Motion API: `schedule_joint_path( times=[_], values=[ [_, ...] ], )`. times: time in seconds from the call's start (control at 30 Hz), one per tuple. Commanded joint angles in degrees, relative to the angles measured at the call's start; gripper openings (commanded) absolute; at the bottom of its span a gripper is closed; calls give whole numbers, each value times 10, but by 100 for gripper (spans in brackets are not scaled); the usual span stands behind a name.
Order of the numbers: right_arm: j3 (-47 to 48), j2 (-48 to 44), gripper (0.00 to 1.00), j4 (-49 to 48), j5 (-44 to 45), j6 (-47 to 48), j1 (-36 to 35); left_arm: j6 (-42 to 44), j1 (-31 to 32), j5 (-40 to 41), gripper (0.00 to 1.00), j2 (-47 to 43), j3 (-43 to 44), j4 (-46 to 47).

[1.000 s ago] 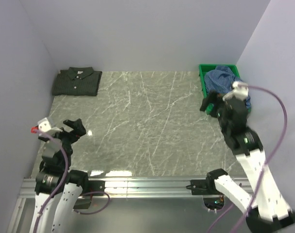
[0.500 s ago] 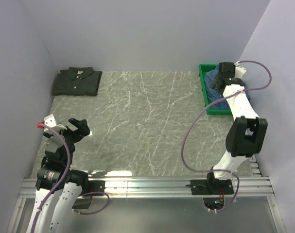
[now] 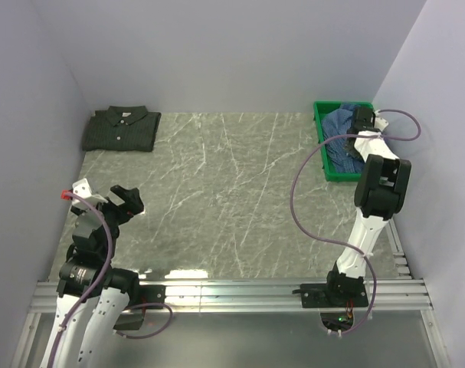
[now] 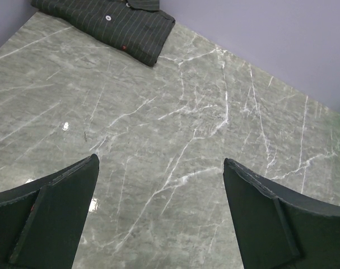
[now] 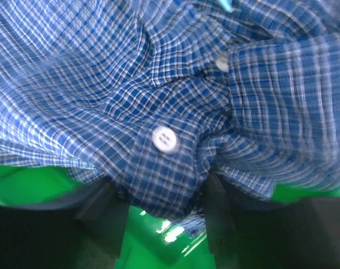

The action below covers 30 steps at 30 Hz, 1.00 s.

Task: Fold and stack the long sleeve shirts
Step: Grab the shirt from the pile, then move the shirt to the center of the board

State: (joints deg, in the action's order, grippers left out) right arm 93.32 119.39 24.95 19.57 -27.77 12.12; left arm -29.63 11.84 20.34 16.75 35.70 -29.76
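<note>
Far right of the grey marbled table (image 3: 232, 192): a blue fine-check button-up cloth shirt (image 5: 130, 73) lies bunched in the green plastic tray (image 3: 319, 115). Reaching into the tray, the right pincer (image 5: 158, 210) pinches a fold of it beside a white button (image 5: 165, 139), likely to lift it out for folding. Far left: the dark green-grey pinstriped shirt (image 3: 121, 129), folded flat, collar showing, probably the base of the stack. Near left, the left pincer (image 4: 159, 165) hovers spread wide and empty, seemingly waiting

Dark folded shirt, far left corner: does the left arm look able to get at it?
Probably yes: only bare table lies between the open left end effector and the dark shirt.
</note>
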Motion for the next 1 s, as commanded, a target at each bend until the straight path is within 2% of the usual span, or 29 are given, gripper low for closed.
schedule_joint_path(
  times=[0.0,0.03,0.1,0.27,0.4,0.5,0.53,0.73,0.83,0.97],
  values=[
    [20,0,17,-35,-10,10,1,2,2,-8,99,9,7,19],
    [17,-6,10,-37,-8,16,1,2,2,-7,99,11,7,19],
    [-1,-36,0,-49,-3,24,0,4,2,-10,99,12,8,21],
    [-16,-153,0,-57,57,46,-23,5,2,-12,99,9,6,22],
    [9,-238,0,-61,107,93,-69,5,2,-10,99,4,5,22],
    [54,-296,0,-64,129,145,-118,6,2,-12,98,-2,4,22],
    [69,-320,0,-63,129,160,-155,6,2,-12,99,-3,3,22],
    [232,-384,0,-31,54,242,-283,5,2,-6,98,-14,5,20],
    [289,-399,0,-24,-30,254,-358,6,2,-7,98,-15,5,20],
    [305,-408,0,-28,-145,246,-454,4,2,-5,98,-17,5,17]
  ],
)
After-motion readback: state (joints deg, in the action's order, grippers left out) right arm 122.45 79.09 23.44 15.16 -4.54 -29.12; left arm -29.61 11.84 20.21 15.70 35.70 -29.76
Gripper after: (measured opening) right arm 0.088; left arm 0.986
